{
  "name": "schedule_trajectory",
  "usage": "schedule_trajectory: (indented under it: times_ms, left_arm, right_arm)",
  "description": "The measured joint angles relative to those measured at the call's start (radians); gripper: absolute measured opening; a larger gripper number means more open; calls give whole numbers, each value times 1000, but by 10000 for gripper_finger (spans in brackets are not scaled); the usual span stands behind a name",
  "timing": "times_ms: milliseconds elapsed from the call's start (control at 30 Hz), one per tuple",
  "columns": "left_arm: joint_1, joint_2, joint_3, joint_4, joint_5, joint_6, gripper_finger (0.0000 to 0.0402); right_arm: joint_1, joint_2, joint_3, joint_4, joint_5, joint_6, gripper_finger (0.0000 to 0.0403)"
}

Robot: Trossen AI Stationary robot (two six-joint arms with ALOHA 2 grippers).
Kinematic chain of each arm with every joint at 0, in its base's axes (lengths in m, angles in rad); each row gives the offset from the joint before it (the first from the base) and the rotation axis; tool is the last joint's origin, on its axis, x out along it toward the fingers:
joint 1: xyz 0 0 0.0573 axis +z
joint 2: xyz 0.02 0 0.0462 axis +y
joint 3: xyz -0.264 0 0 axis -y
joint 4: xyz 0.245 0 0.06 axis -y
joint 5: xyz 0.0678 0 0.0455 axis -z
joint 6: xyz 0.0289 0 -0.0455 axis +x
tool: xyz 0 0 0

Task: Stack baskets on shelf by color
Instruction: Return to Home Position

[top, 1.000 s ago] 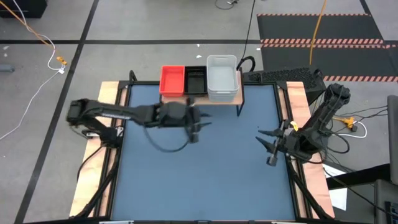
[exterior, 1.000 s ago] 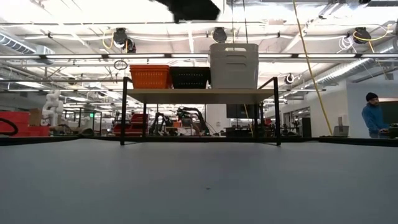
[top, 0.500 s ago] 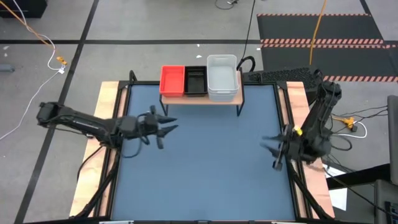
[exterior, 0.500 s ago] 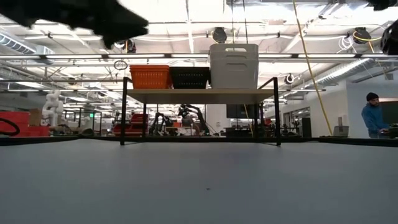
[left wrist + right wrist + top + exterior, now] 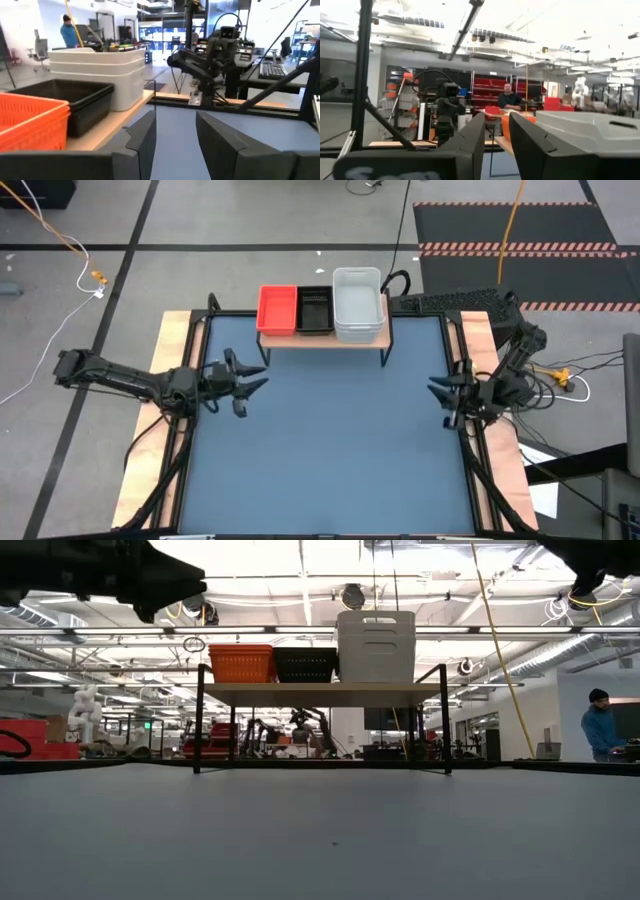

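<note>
Baskets all on the shelf (image 5: 372,338), none in either gripper. From the left the row runs red stack (image 5: 277,309), black stack (image 5: 315,310), white stack (image 5: 357,304), sides touching or nearly so. Shelf sits at the far edge of the blue table (image 5: 330,460), long axis running left-right. Each basket's long side runs front to back, across the shelf board. In the low view the white stack (image 5: 376,645) stands tallest, and red (image 5: 241,663) and black (image 5: 305,664) are about level with each other. Left gripper (image 5: 258,378) is just in front of the shelf's left end, apart from it, red stack nearest. The fingers are spread with nothing between them, and the left wrist view shows a clear gap between its fingers (image 5: 142,135). Left arm is held high and folded back out past the table's left edge, gripper pointing right and slightly toward the shelf. Its wrist view looks along the row: red (image 5: 30,122) closest, then black (image 5: 65,100), then white (image 5: 100,72). Right gripper (image 5: 438,402) is at the table's right edge, well apart from the shelf and in front of its right end. Its fingers (image 5: 470,140) are also parted and empty. Right arm is folded up over the right side rail, gripper pointing left into the table; white stack (image 5: 590,130) is the nearest one in its wrist view. A person (image 5: 600,725) stands in the room beyond the table — low view, far right.
</note>
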Motion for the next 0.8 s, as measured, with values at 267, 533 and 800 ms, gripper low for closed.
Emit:
schedule_trajectory:
  times_ms: [267, 533, 800]
  left_arm:
    - [118, 97, -1, 112, 204, -11, 140]
    - [99, 116, -1, 130, 214, -44, 140]
    - [44, 97, 0, 123, 210, -26, 140]
  right_arm:
    - [-14, -104, 0, -128, -64, 6, 68]
    - [-70, -78, 0, -336, -210, 286, 56]
    - [-241, -41, 0, -348, -309, 359, 49]
